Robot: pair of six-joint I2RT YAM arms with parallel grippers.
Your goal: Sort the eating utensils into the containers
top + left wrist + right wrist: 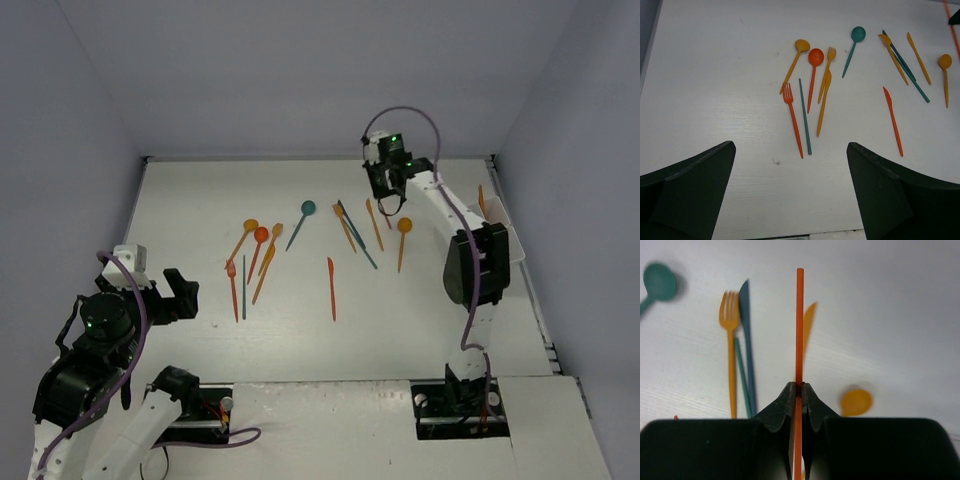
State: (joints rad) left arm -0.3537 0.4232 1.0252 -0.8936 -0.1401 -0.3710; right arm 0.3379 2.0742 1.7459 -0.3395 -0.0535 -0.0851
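One red-orange utensil (799, 315) is clamped in the right hand (799, 389); lift straight up off the desk (890, 315), then carry to the containers (512, 238). Left hand (790, 147) stands released.

orange and teal utensils (331, 288) lie scattered flat, one red-orange handle (799, 325) pinched.

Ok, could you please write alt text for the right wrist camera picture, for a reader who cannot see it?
The right gripper is shut on a thin red-orange utensil, whose handle points away from the camera. On the white table lie an orange fork, a dark teal knife and a teal spoon at picture left, and an orange spoon at picture right.
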